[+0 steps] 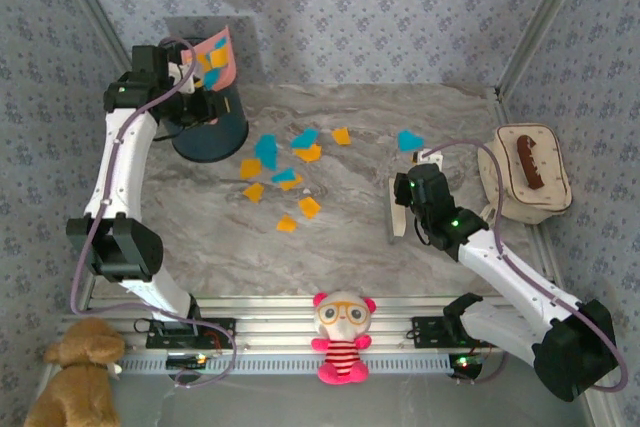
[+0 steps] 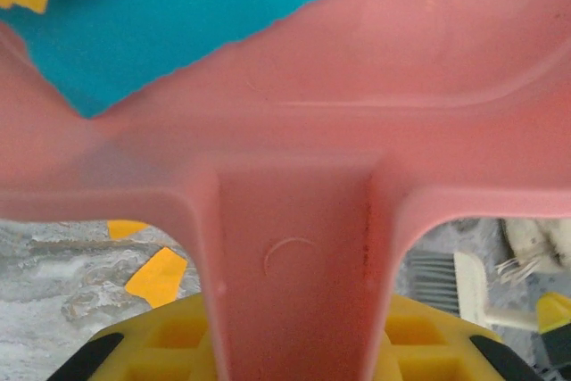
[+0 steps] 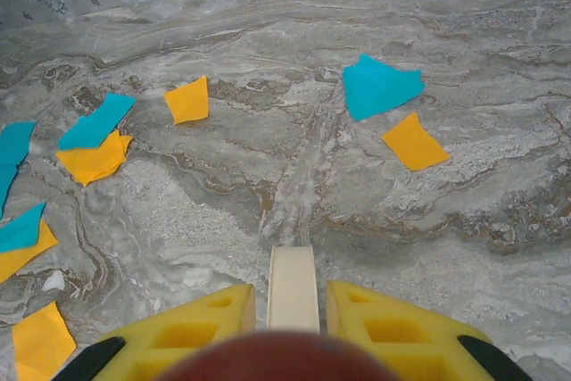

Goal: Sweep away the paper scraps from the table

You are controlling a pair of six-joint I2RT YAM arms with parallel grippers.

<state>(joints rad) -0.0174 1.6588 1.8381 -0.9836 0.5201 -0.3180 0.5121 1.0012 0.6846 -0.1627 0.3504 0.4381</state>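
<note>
Many paper scraps (image 1: 285, 172) litter the table (image 1: 200, 237) mid-frame in the top view; upper left, the left gripper (image 1: 193, 82) clamps a pink dustpan (image 1: 222, 57) over a dark bin (image 1: 210, 135). Left wrist: a cyan scrap (image 2: 178, 15) lies on the dustpan. Right wrist: the right gripper (image 3: 290, 310) clenches a cream handle (image 3: 292, 283), with scraps ahead.

We find paper scraps (image 1: 265, 150) in the middle of the bench (image 1: 330, 247), with more on the dustpan (image 1: 228, 72) above the bin (image 1: 210, 137) at the far left corner. The brush (image 1: 396, 209) stands right of them, and a bag (image 1: 525, 175) sits at the right edge.
</note>
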